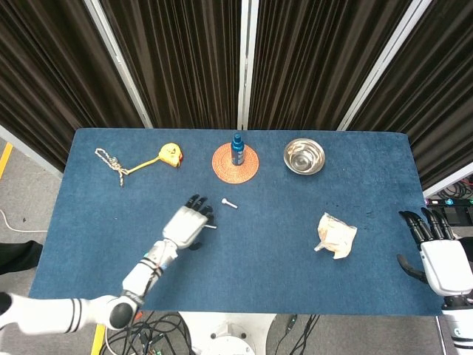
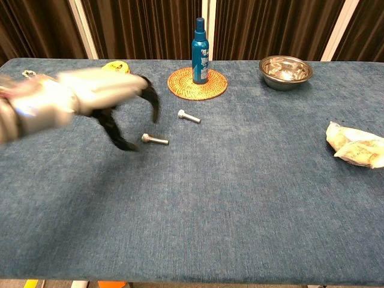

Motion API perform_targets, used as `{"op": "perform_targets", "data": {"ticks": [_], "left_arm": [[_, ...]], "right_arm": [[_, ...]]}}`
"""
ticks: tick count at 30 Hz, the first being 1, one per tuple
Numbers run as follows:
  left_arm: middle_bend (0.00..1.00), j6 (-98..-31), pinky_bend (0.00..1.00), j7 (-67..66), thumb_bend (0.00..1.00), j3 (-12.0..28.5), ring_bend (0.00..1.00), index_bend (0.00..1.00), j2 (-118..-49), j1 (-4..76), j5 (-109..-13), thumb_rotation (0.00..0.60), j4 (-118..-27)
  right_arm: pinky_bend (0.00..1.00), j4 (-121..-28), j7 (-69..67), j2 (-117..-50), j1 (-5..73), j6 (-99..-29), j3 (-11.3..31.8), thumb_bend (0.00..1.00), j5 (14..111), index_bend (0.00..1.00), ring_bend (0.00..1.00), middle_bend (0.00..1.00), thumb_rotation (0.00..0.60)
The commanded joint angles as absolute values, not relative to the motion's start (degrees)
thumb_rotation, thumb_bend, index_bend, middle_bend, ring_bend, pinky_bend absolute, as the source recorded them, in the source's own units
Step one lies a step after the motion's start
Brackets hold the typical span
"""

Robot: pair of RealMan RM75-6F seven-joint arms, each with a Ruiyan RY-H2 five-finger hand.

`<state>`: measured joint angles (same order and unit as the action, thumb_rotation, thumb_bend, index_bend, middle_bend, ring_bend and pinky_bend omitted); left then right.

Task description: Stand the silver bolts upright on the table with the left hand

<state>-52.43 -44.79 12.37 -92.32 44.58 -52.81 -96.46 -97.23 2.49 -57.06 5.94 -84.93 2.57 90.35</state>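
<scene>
My left hand (image 2: 90,99) hovers over the nearer bolt (image 2: 155,140), which lies flat on the blue table (image 2: 240,198) with its head toward my left; the farther bolt (image 2: 189,116) lies flat too, a little beyond it, nearer the woven coaster (image 2: 180,89). Neither stands upright yet.

To do this step well, I judge I should come down slowly and pinch the nearer bolt by its shank close to the head — a grip at the very tip would let it swing. Then I'd tilt it so the head faces down, since the wide flat head looks the steadier base, press it lightly to the cloth and let go without dragging. The soft table cover may let it tip, so a clean, straight release matters.

My left hand is spread, holding nothing, thumb and fingers (image 2: 153,99) arched downward on either side of the bolt's head end. It is blurred in the chest view, so I cannot tell whether any fingertip touches the bolt. From the head view the arm reaches in from the near left edge. My right hand (image 1: 442,259) sits off the table's right side, fingers apart, empty.
</scene>
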Motion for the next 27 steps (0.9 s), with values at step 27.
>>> {"op": "perform_targets", "data": {"ticks": [27], "left_arm": [[0.21,-57.88,0.00,-47.98,0.31,11.93,0.04,0.51,-106.86,53.66,-41.87,0.600,-78.73]], "right_arm": [[0.02,-96.76,1.64,-56.31,4.93,-85.85,2.62,0.19,89.76,0.09,0.00,0.14,0.600]]}}
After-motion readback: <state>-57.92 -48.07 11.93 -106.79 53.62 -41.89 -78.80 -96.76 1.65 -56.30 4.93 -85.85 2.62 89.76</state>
